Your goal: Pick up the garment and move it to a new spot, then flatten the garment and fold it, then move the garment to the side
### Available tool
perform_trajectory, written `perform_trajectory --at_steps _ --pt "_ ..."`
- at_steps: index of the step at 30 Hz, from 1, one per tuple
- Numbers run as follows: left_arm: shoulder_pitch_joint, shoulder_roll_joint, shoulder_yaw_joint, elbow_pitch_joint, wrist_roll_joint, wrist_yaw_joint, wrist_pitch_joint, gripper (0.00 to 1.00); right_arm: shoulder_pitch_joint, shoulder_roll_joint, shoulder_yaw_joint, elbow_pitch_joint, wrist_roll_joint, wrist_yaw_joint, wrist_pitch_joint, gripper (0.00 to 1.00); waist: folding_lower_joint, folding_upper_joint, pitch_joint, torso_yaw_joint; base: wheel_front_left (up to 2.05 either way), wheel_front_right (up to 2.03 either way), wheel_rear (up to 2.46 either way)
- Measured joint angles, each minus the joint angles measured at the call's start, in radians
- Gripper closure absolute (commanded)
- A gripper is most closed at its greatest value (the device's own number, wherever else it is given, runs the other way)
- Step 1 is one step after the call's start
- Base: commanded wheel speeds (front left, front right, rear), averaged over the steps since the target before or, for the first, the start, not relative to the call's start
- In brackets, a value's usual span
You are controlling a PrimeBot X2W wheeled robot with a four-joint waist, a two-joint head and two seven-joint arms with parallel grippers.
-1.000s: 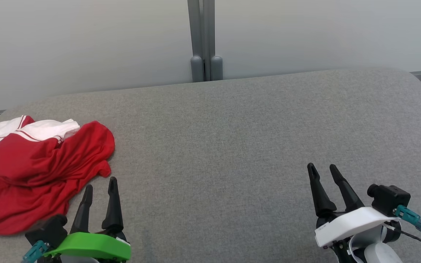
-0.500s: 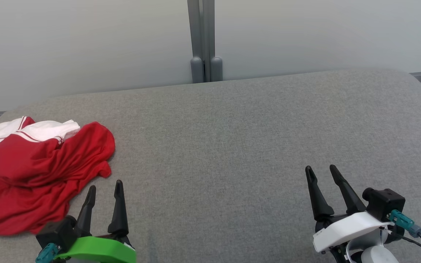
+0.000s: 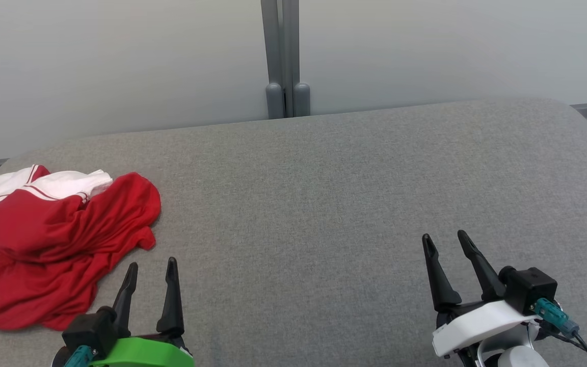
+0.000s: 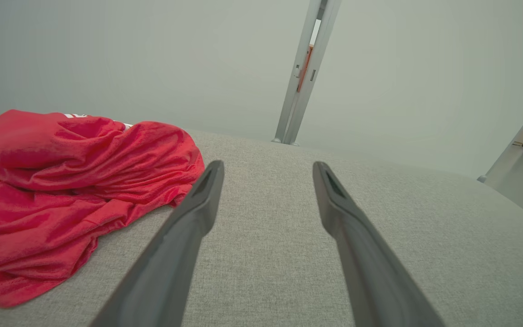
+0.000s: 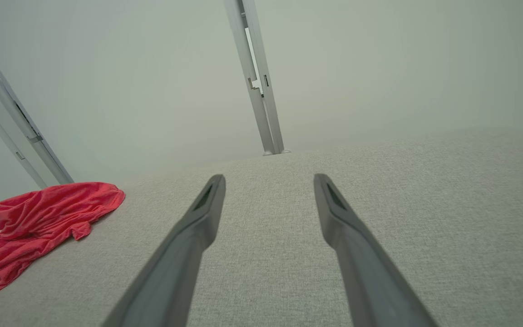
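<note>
Well, the crumpled red-and-white garment [image 3: 54, 244] lies at the left end of the grey cushion [image 3: 298, 204]. Its longer run goes roughly from 8 o'clock to 2 o'clock, with the white trim at the far-left edge. It sits near the left gripper [image 3: 152, 262] — at its 10 o'clock, not touching. That gripper, fingers spread and empty, has drawn back toward 5 o'clock since a second ago. The right gripper [image 3: 444, 235] — also spread, empty — has eased slightly toward 7 o'clock.

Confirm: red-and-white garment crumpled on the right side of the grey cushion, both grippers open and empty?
Wrong side. The garment lies crumpled on the left side of the grey cushion, per the head view. The left gripper and right gripper are open and empty.
</note>
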Motion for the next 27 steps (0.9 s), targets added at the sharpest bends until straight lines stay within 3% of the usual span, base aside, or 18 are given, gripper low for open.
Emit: perform_trajectory --at_steps 27 --pt "0.004 0.002 -0.024 -0.006 0.132 -0.009 -0.045 0.00 0.019 0.002 0.015 0.010 -0.163 0.001 -0.045 0.00 0.0000 0.0000 -0.012 -0.002 0.00 0.00 0.00"
